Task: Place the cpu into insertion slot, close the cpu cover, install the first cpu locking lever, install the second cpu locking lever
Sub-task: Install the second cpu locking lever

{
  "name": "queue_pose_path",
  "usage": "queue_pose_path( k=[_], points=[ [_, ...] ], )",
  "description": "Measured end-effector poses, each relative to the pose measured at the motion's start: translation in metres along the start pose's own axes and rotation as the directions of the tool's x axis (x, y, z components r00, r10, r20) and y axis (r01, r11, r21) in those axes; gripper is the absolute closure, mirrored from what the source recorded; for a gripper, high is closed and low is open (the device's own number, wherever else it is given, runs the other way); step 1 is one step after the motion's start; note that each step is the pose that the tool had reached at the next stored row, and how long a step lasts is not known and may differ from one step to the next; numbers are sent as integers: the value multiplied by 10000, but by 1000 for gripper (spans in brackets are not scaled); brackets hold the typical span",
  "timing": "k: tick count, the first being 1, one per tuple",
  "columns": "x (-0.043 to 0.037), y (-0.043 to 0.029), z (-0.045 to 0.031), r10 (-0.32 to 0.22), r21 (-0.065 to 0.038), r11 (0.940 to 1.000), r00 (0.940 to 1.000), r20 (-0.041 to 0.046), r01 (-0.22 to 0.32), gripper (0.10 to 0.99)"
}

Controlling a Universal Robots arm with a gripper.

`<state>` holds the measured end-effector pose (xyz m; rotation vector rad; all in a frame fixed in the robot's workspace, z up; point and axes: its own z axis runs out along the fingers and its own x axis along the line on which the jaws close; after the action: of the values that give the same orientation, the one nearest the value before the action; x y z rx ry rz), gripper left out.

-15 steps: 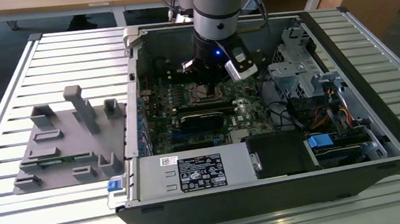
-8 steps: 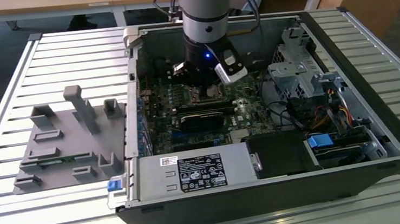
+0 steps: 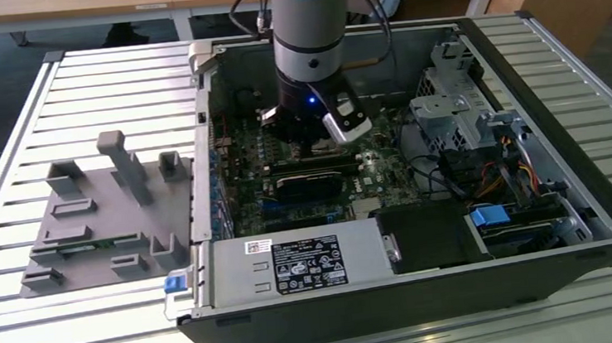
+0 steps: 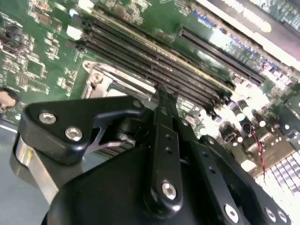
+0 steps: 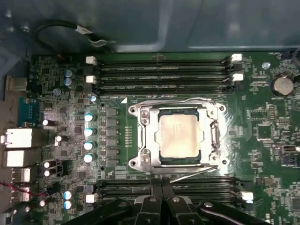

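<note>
Gripper [image 5: 161, 187]: lower centre of the first wrist view, fingers pressed together, holding nothing.
Cpu [image 5: 178, 137]: frame centre, seated in its socket.
Cpu cover [image 5: 146, 136]: closed flat around the chip.
Motherboard [image 5: 112, 96]: green, memory slots [image 5: 161, 72] beyond the socket.

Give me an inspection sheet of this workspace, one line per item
Surface: slatted metal table carrying an open computer case.
Job's things: cpu lies flat in its socket; cpu cover is down around it, framing the chip.
Clutter: grey fixture on the table, at the exterior view's left of the case.
Grippers: gripper sits low over the motherboard, at the memory slots beside the socket, fingers together.
Cables: black cable looped beside the board; coloured wires by the drive bays.
Surroundings: wooden desks behind the table.
</note>
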<state>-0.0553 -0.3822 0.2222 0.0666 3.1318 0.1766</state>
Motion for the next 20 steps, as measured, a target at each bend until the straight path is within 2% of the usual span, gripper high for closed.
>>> queue_pose_path(
  k=[6,10,13,17,20],
  points=[
    [89,-9,44,1,-79,10000,10000,-4,-1,980],
    [109,-16,101,-1,-128,9999,10000,-6,0,980],
    [115,-21,131,1,-208,9998,10000,-11,-2,980],
    [126,-31,153,3,-385,9993,10000,-17,-3,980],
    [132,-47,166,2,-422,9991,10000,-17,-3,980]
  ],
)
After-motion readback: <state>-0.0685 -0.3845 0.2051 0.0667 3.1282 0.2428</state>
